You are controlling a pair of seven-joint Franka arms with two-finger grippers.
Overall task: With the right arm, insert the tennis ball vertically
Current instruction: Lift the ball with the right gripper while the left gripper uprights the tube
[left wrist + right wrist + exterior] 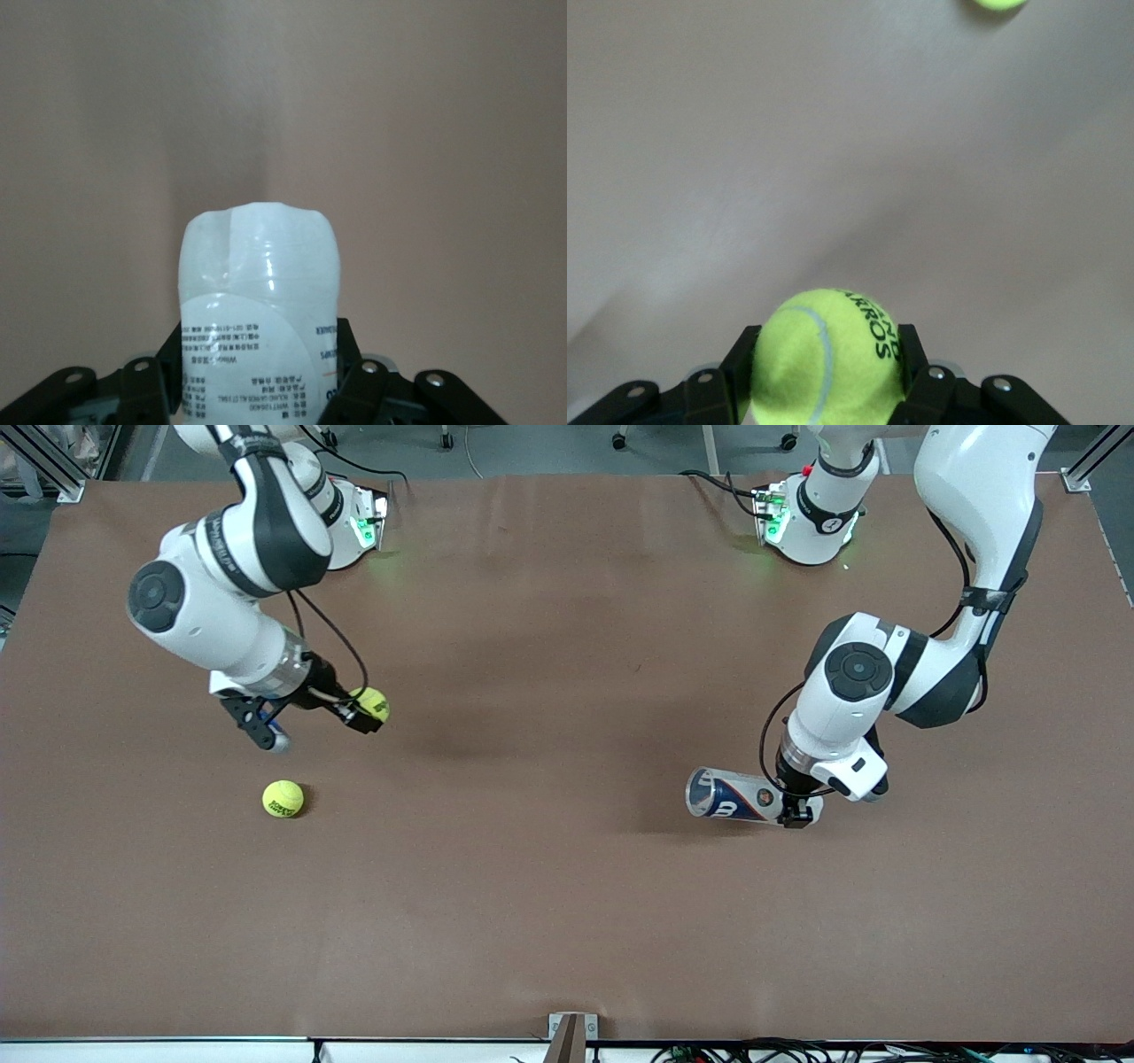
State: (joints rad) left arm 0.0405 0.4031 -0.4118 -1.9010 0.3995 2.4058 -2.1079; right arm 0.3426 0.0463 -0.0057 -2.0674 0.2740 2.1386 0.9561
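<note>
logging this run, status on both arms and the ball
Right end effector shut on tennis ball, over table. Left end effector shut on can, lying sideways. Second ball loose, clear.

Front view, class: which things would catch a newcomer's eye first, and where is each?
The right gripper holds a yellow tennis ball in its jaws above the table at the right arm's end. A second tennis ball lies on the table, nearer the camera. At the left arm's end, the left gripper grips a ball can lying on its side.
</note>
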